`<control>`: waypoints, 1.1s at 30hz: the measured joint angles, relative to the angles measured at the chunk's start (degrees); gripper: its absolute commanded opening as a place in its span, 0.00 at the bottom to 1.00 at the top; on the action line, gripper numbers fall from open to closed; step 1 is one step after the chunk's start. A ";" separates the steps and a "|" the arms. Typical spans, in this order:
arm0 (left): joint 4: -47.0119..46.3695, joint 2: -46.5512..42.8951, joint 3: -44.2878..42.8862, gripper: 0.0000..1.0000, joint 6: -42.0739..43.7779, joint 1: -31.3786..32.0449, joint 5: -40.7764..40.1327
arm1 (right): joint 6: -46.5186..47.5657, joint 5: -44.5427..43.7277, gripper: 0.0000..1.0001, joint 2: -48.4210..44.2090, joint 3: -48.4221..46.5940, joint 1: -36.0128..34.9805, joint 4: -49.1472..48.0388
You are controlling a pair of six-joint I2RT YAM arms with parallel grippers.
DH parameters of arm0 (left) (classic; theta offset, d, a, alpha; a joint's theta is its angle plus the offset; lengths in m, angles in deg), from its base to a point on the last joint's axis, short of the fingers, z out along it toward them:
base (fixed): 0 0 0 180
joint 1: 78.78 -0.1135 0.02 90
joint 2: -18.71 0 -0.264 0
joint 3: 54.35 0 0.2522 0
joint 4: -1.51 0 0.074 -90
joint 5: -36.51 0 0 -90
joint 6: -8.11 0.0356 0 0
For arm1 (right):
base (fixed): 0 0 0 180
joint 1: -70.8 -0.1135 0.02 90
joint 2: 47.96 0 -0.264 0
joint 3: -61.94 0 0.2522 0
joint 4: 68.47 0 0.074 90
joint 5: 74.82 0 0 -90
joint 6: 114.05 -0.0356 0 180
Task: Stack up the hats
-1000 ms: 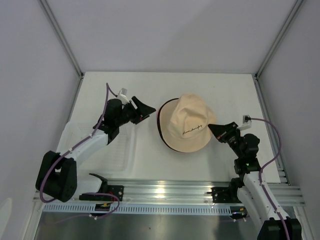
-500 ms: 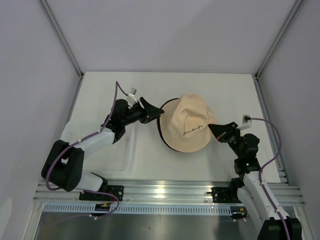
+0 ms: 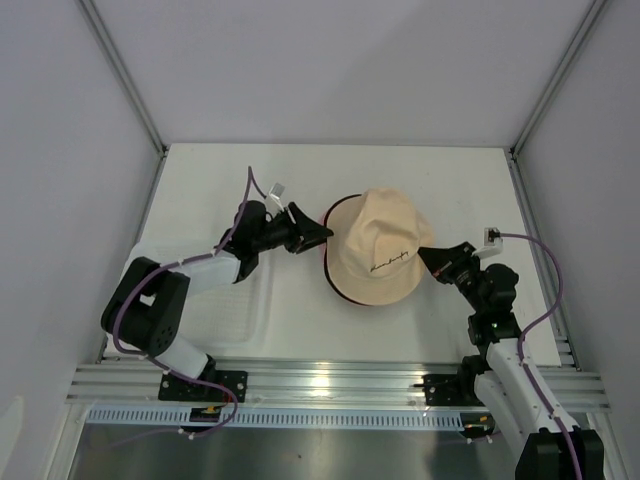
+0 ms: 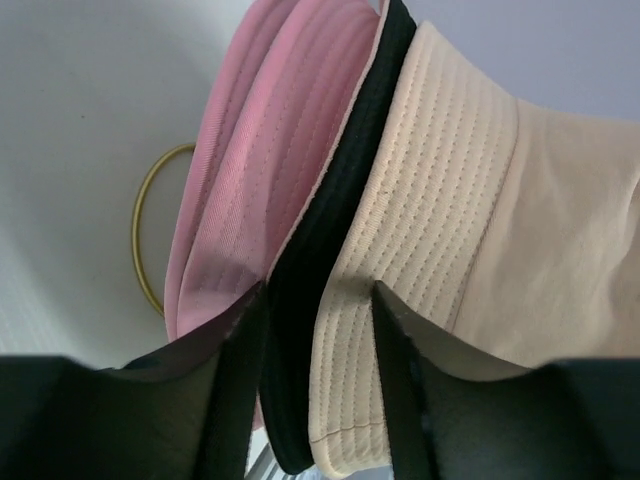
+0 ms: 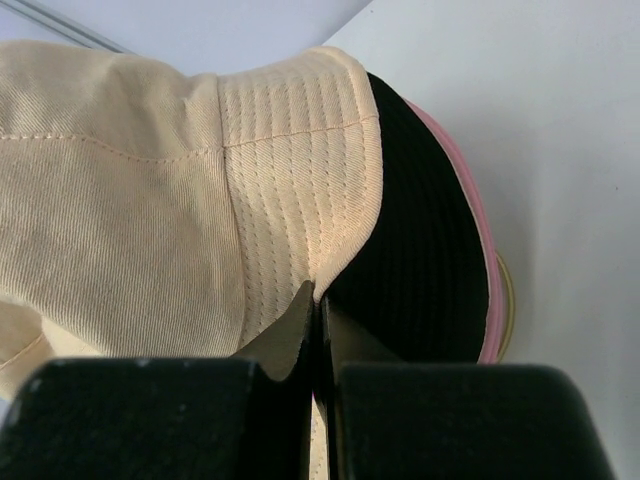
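Observation:
The hats lie in one pile at mid table with the beige hat [image 3: 380, 245] on top. In the left wrist view the brims show in layers: pink [image 4: 250, 180], black [image 4: 330, 230], beige [image 4: 450, 200]. My left gripper [image 3: 318, 235] is at the pile's left edge. Its jaws [image 4: 315, 300] are closing on the black and beige brims between them, and the pink brim lies outside the left finger. At the pile's right edge my right gripper [image 3: 428, 258] is shut on the edge of the beige brim [image 5: 300, 180], above the black brim [image 5: 420, 270].
A clear shallow tray [image 3: 262, 310] lies under the left arm at the front left. A thin yellowish rim [image 4: 140, 230] shows beneath the pink brim. The metal rail [image 3: 320, 385] runs along the near edge, and white walls enclose the table.
My left gripper has edged slightly right at the pile's left edge and narrowed around the brims. The beige hat's left side has shifted slightly. The right gripper stays put.

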 measured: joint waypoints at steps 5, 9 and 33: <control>-3.50 1.79 0.00 0.35 -0.24 0.00 2.49 | 0.11 -0.24 0.00 1.75 -0.24 0.11 0.00; -6.12 2.12 0.00 0.40 -0.76 0.02 4.11 | 0.11 -0.24 0.00 2.95 -0.28 0.11 -0.09; -0.92 -6.60 0.00 0.47 5.33 -0.46 5.11 | 2.82 -1.09 0.00 2.08 -2.16 0.13 6.23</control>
